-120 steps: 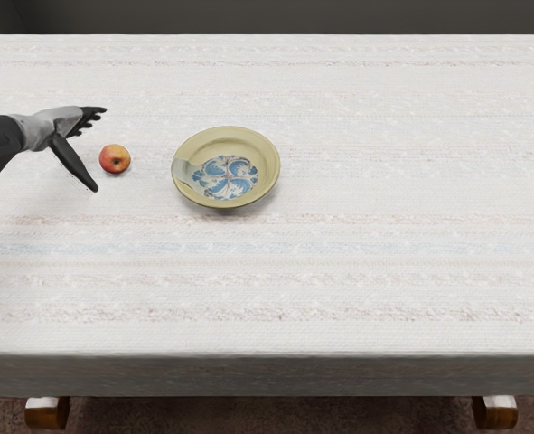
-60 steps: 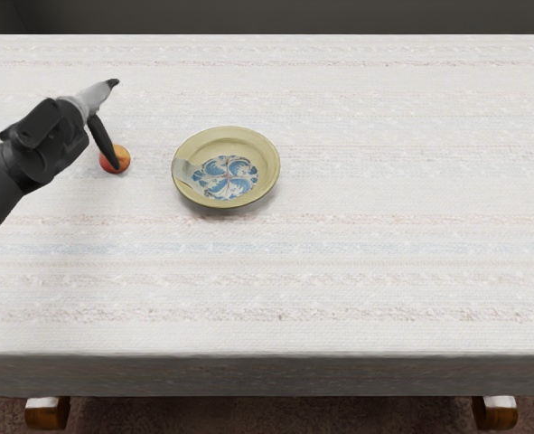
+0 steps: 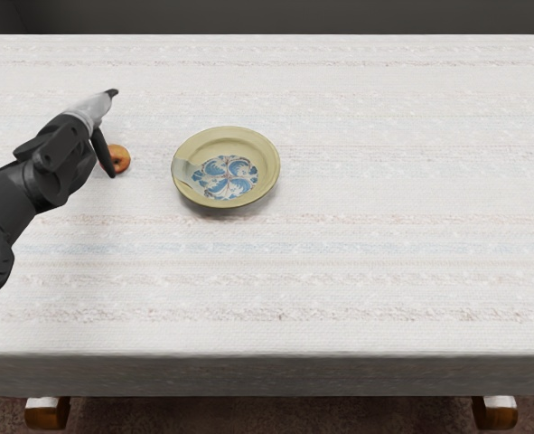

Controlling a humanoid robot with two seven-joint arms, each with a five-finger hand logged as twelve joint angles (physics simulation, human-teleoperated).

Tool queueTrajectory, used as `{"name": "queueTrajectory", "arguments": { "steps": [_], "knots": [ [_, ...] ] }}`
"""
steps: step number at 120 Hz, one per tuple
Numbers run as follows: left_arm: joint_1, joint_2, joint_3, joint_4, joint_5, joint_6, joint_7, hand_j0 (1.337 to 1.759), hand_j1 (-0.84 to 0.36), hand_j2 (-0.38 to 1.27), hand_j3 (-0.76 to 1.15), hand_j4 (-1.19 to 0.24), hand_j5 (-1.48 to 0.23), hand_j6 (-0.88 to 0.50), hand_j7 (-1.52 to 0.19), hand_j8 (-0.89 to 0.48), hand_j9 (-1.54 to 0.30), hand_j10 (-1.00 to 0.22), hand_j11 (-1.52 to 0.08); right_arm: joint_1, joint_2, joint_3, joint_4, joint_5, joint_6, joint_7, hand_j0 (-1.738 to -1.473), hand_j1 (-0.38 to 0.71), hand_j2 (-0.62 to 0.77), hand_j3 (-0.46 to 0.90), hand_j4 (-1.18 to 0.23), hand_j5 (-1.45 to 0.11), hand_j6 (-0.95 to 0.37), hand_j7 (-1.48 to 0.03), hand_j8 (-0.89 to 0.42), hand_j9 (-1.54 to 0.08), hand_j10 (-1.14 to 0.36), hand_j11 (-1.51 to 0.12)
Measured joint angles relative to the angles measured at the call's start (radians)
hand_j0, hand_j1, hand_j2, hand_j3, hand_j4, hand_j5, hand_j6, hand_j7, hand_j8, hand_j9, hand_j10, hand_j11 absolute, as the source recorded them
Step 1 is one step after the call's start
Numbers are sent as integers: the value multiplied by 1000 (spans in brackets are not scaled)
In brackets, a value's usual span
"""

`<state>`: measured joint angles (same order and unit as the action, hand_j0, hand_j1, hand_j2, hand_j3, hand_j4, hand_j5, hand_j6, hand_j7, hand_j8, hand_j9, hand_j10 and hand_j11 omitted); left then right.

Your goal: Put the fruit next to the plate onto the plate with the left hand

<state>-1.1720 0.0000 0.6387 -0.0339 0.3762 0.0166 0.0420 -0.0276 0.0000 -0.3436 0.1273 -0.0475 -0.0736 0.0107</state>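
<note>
The plate [image 3: 267, 159] is round and shallow, like a little bowl. Its rim is a soft yellow and looks smooth and shiny. In the middle there is a painted blue swirl with a tiny bit of red. On the left inside wall there is a pale grey patch, maybe a shine. The plate sits on the table [image 3: 357, 271], a bit left of the middle.

The fruit [image 3: 121, 159] is not in the plate. It lies on the table to the left of the plate, near it but not touching it. It is small and round, orange and red, and only its right side shows, because the hand is in front of the rest.

The left hand [image 3: 63, 154] comes in from the left on a thick dark arm. The hand is grey and black, with hard, blocky parts. Its fingers are spread wide. One grey finger [image 3: 97, 101] with a black tip points up and away, over the far side of the fruit. A thin black finger [image 3: 104, 155] hangs down just in front of the fruit. I cannot tell if that finger touches the fruit. The hand is not wrapped around it.

The table is long and covered with a white cloth. The cloth looks rough and woven, with faint pale stripes running side to side. Two brown wooden legs [image 3: 48, 412] peek out at the bottom.
</note>
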Motion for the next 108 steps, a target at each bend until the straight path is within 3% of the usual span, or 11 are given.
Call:
{"name": "queueTrajectory", "arguments": {
  "steps": [42,108],
  "knots": [
    [7,0,33,-4,0,-71,26,1658,116,40,0,-197,-253,-198,-253,-197,-253,-196,-253,0,0,0,0,0,0,0,-1658,-349,0,0,0,0,0,0,0,0,0,0],
    [-30,0,29,1,-3,-255,31,1658,-201,93,0,-460,-597,-461,-597,-459,-597,-460,-597,0,0,0,0,0,0,0,-1658,-349,0,0,0,0,0,0,0,0,0,0]
  ]
}}
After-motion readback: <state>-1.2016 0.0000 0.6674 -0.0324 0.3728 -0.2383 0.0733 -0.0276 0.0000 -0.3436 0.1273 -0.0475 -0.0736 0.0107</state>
